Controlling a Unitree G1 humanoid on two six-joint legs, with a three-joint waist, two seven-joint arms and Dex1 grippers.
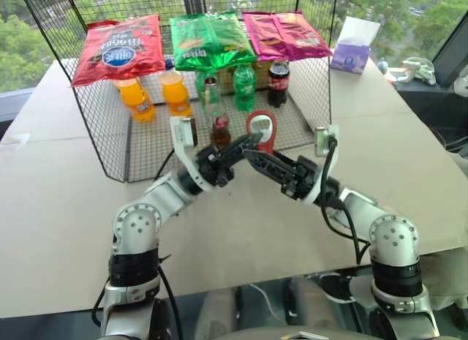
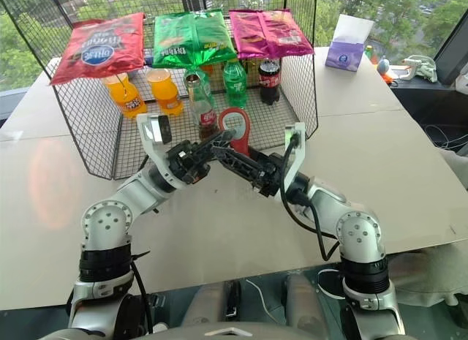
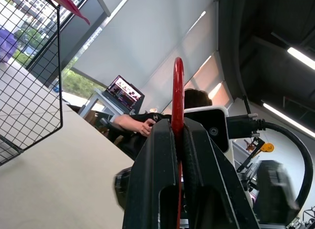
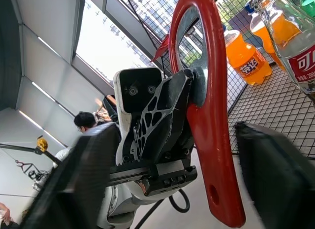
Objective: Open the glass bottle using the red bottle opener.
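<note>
The glass bottle stands upright inside the wire cage, near its open front; it also shows as the glass bottle in the right wrist view. Just in front of it, above the table, my left gripper is shut on the red bottle opener, holding it ring end up. In the left wrist view the opener stands edge-on between the fingers. My right gripper meets it from the other side, open, with one finger on each side of the opener's handle and gaps showing.
The wire cage holds orange drink bottles, green soda bottles and a dark cola bottle. Snack bags lie on its top. A tissue box sits at the back right. A person sits to my right.
</note>
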